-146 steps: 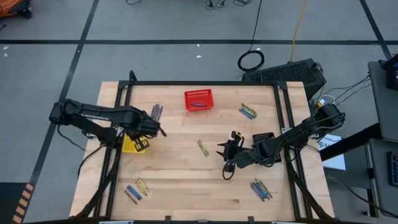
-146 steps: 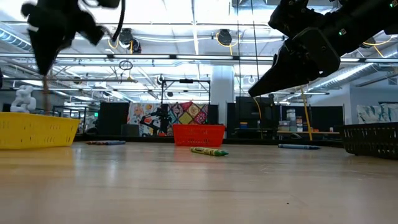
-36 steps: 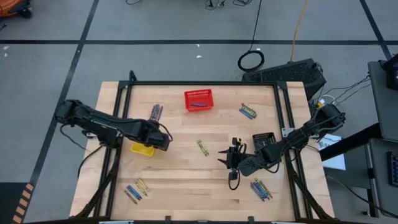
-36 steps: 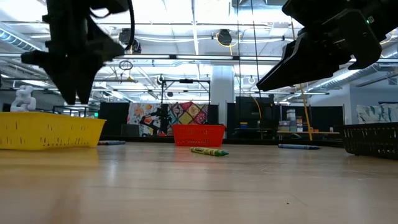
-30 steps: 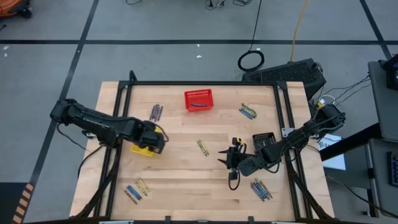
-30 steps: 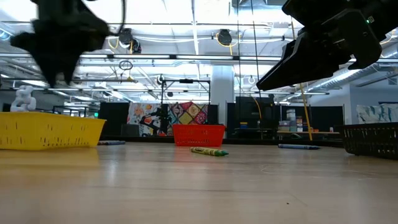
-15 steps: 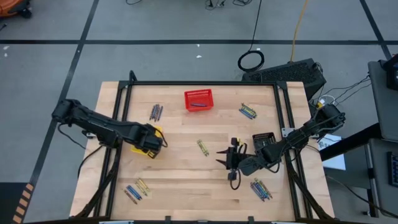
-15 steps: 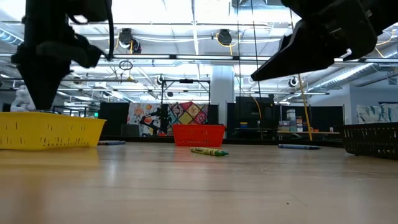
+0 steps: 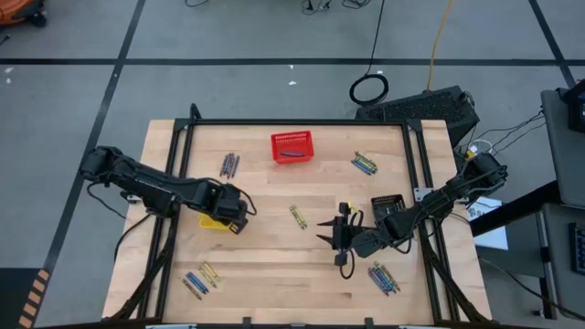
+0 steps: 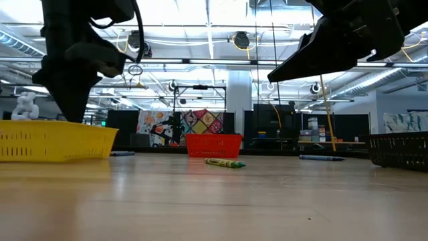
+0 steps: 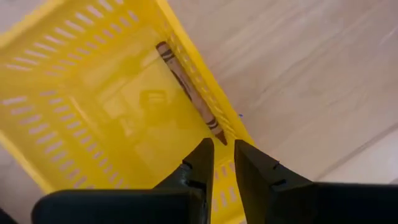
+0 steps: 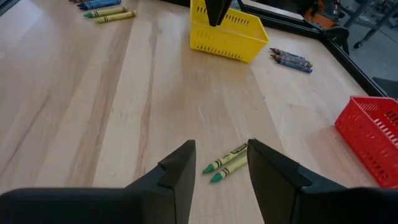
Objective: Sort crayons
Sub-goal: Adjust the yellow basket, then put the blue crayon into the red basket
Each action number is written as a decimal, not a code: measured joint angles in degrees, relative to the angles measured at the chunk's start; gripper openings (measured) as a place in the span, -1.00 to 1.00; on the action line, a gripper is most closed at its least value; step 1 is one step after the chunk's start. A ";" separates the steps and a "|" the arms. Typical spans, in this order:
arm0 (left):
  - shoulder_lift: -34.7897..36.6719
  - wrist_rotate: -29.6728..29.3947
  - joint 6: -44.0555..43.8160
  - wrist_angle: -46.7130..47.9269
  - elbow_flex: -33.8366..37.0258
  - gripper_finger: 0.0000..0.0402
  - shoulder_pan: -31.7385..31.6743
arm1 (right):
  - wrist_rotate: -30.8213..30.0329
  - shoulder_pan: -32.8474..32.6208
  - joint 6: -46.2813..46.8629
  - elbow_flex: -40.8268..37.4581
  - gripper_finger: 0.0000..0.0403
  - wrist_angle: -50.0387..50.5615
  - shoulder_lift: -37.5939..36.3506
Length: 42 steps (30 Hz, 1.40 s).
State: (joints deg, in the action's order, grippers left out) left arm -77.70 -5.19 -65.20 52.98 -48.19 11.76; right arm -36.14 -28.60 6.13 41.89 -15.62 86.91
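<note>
Though wrapper unreadable, brown crayon in yellow basket; left claw narrowly parted; right claw released

Left arm reaches in from table's left edge, forearm low, wrist bent down. Left gripper points straight down at table's left-centre; fingers nearly together, narrow gap, yellow basket's edge between them. Right arm stretches in from right edge toward table's centre. Right gripper hangs above surface, angled forward; fingers well apart, nothing between them.
</note>
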 joint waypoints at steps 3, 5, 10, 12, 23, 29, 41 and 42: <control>0.75 -0.02 0.16 1.35 -0.84 -0.71 -0.55 | -0.04 -0.04 0.03 0.00 -0.36 0.68 0.00; 1.68 -0.08 0.17 3.86 -2.25 -0.71 -0.54 | -1.54 -0.03 0.49 0.00 -0.36 2.31 -0.40; 5.17 -4.63 0.24 10.23 -7.71 -0.71 0.88 | -5.66 1.06 6.25 0.00 -0.36 6.41 -2.36; 6.72 -9.84 2.13 9.35 -9.37 -0.71 2.26 | -3.65 2.72 9.04 -0.02 -0.36 7.50 -2.34; 3.39 -41.34 31.81 -20.90 -9.55 -0.71 12.55 | 9.18 10.15 17.53 0.82 -0.35 -2.87 5.99; -4.21 -45.02 38.90 -29.01 -9.50 -0.71 13.51 | 8.87 12.06 14.50 6.08 -0.35 6.12 9.04; -6.55 -44.81 38.76 -29.92 -9.46 -0.71 14.60 | 11.67 18.92 15.46 9.29 -0.35 40.02 -4.54; -6.62 -44.71 38.63 -29.87 -9.46 -0.71 15.04 | 13.36 18.97 15.04 9.27 -0.35 40.04 -4.45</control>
State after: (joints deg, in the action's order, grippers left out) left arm -84.32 -49.90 -26.57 23.11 -57.65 26.79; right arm -22.78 -9.63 21.17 51.16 24.42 82.46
